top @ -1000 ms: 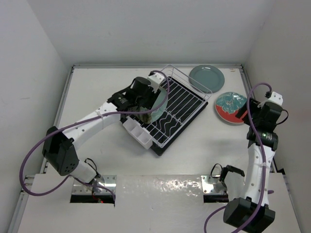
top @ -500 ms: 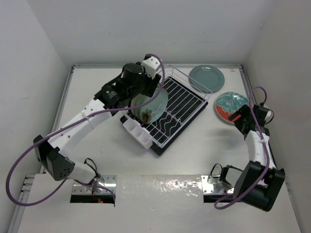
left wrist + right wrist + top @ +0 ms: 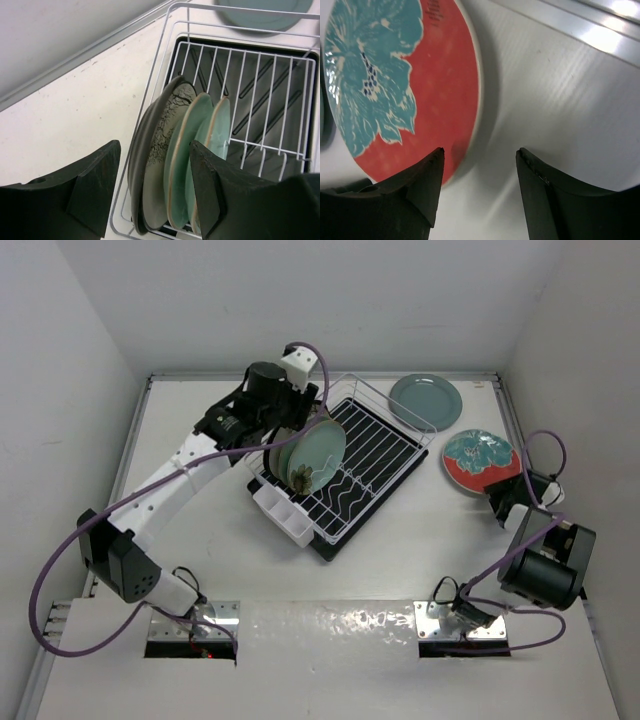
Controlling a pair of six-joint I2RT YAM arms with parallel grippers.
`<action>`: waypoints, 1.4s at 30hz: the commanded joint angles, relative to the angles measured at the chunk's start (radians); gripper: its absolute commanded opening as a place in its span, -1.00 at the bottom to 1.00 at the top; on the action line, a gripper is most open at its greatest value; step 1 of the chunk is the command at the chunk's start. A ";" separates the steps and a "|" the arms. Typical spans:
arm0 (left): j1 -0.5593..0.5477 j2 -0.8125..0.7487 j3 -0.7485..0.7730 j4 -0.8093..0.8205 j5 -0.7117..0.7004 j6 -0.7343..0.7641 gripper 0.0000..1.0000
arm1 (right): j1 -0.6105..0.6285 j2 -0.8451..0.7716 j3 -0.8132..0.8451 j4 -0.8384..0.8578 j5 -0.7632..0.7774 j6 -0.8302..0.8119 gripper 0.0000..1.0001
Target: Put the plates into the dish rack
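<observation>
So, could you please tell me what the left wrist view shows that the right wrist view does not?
Only the left wrist view shows the white wire dish rack with three round plates standing on edge in it. Only the right wrist view shows the red round plate with teal flowers, lying flat. Both show the white table and dark jaws standing open, gripping nothing.

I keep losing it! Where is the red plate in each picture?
Top: the red plate lies flat on the right side, right of the rack.
Left wrist: not in it.
Right wrist: upper left corner.
Shared landmark: the edge rail, which runs beside the plate in both of those views.
</observation>
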 commanded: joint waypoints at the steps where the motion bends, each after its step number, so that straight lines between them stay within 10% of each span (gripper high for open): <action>1: 0.012 0.028 0.069 0.031 0.025 -0.024 0.10 | -0.001 0.052 0.042 0.169 -0.013 0.014 0.17; 11: 0.012 0.082 0.141 0.006 0.054 -0.035 0.10 | -0.002 0.207 -0.013 0.316 -0.045 0.097 -0.27; 16: 0.012 0.077 0.141 -0.001 0.064 -0.038 0.10 | -0.001 0.248 -0.073 0.446 -0.062 0.125 -0.97; 42: -0.075 0.436 0.506 -0.086 0.680 0.068 0.26 | 0.021 -0.497 0.085 -0.386 -0.137 -0.476 -1.00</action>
